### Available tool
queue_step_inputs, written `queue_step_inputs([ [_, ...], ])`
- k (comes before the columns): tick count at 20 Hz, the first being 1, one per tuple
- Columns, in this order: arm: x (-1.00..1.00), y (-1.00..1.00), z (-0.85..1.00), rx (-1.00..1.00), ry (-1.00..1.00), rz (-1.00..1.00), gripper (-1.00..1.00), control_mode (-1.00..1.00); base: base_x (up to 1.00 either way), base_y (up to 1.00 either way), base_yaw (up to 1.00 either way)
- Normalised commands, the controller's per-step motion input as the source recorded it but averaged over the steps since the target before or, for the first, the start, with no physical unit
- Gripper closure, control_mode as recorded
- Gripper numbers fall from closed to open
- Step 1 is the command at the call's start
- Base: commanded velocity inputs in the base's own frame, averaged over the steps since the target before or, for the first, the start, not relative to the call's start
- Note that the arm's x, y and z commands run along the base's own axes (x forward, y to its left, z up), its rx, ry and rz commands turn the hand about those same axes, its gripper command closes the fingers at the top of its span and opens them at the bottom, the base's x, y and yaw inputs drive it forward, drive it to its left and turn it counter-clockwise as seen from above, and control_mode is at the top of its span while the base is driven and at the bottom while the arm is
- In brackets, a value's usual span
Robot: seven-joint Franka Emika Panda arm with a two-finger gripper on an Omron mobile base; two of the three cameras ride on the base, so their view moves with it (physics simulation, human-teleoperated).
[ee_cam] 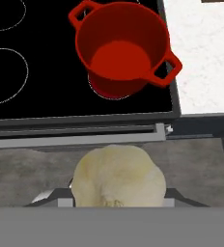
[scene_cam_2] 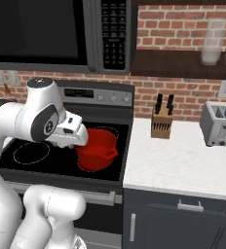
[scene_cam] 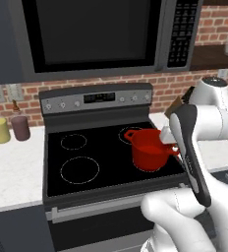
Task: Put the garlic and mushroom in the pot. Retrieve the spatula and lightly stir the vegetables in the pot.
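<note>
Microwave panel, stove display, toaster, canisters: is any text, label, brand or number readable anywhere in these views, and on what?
None can be read.
Microwave keypad: rows of pale marks, too blurred to read.
Stove display: dark panel with faint marks, unreadable.
Toaster: no legible label.
Yellow canister and maroon canister: plain, no visible label.
Pot: no marking.

We see garlic, pale cream bulb, between the fingertips; red pot upright on the stove, apart.
</note>
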Motion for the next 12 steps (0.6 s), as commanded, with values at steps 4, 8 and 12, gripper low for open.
queue_step_inputs([
  [4,0.54,-0.58,-0.28,0.05,0.17,0.00,1.00,-1.00,0.00,0.00,0.00],
  [8,0.67,-0.05,-0.37,0.01,0.12,0.00,1.00,-1.00,0.00,0.00,0.00],
  [12,0.72,0.00,-0.34,0.00,0.10,0.00,1.00,-1.00,0.00,0.00,0.00],
])
